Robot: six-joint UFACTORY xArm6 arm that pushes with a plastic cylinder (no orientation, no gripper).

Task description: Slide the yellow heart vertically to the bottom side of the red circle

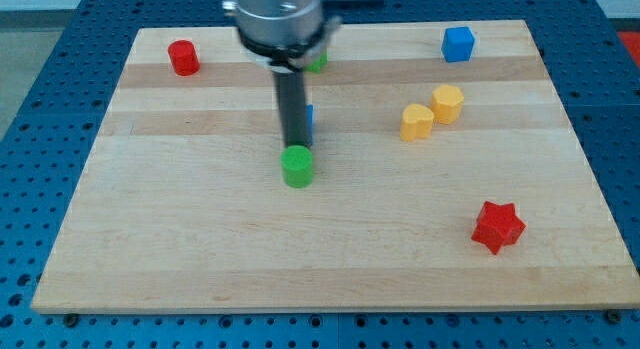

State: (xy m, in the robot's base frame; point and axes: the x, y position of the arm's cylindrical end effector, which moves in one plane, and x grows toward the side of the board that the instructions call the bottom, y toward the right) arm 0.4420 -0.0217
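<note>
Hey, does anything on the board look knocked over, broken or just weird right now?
Nothing stands out. All blocks sit flat on the wooden board, none tipped or damaged. My tip rests just behind the green cylinder, far from the yellow heart and red circle.

Nothing here can be read: the wooden counter [330, 259] carries no print, label or number (only bare grain), and the coloured blocks on it, from twelve o'clock round to six, are plain-faced, unmarked.

Between our yellow heart [417, 121] and the red circle [183, 57] stand the rod, a green cylinder [297, 166] and a half-hidden blue block [309, 119]. We see bare board below the circle.
</note>
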